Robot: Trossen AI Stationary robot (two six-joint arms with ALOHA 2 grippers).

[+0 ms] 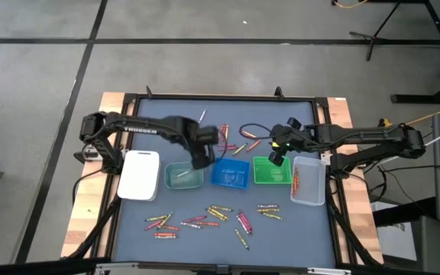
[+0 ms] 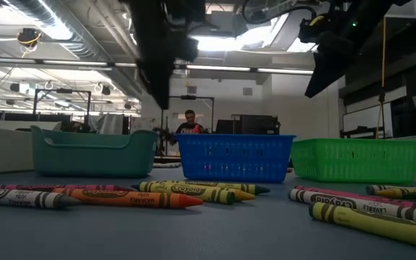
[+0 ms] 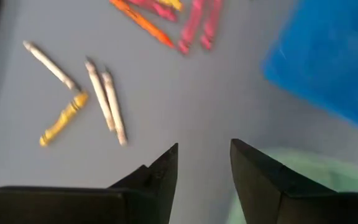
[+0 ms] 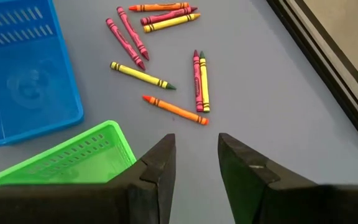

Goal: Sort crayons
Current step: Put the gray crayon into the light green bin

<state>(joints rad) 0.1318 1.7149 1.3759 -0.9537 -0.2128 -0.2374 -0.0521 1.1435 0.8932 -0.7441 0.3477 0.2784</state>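
While its two dark fingers stand spread with nothing between them, the left hand (image 1: 202, 159) hangs over the far rim of the square teal plastic tray (image 1: 183, 176), where a pale crayon (image 1: 182, 174) lies alone.

- Step in hand, by my reading: a drop into that tray just made; next a fresh pick.
- Right hand (image 1: 278, 158): fingers parted, empty, poised over the far edge of the green slotted tray (image 1: 271, 171).
- Neighbouring trays: blue slotted tray (image 1: 231, 173) between teal and green; clear tray (image 1: 308, 180) holding red-orange crayons; white tray (image 1: 139, 175) at the row's left end.
- Loose paper-wrapped crayons: near scatter (image 1: 212, 216) in front of the trays; far cluster (image 1: 244, 142) behind them, on the grey tabletop (image 1: 166, 114).
- Next move calls for swinging to a loose stick, squaring the fingers across it, and closing.
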